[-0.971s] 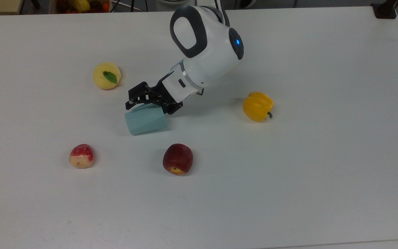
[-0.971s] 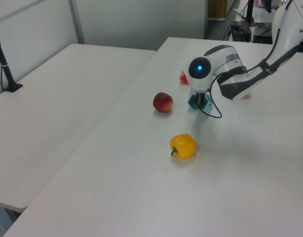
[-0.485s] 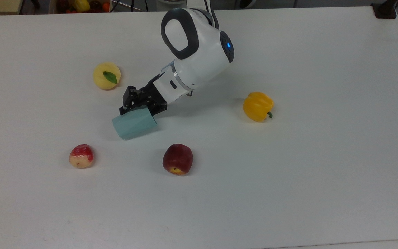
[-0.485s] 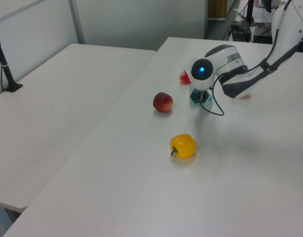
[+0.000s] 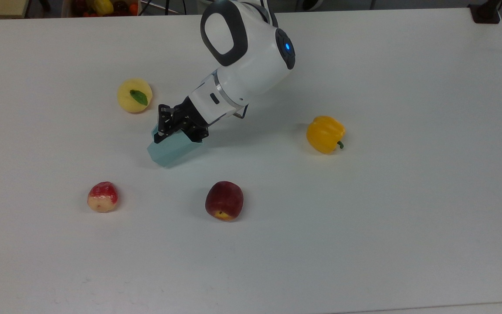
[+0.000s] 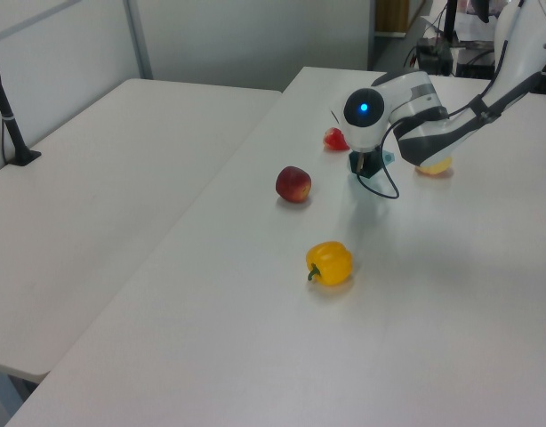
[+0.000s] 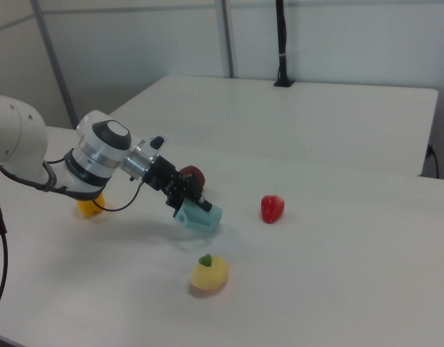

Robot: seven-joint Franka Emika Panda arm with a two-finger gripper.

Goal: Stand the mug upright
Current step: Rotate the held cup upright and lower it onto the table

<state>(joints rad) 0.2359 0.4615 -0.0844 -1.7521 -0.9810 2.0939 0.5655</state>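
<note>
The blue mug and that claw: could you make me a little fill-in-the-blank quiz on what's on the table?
1. The claw is shut on the pale blue ____.
2. The mug is tilted, not yet ____.
3. In the top view, the yellow pepper lies to the mug's ____.
4. The fruit topped with a green leaf is ____ in colour.

Missing words: mug; upright; right; yellow

No readable text, label or number stands on anything (arm and fruits included).
</note>
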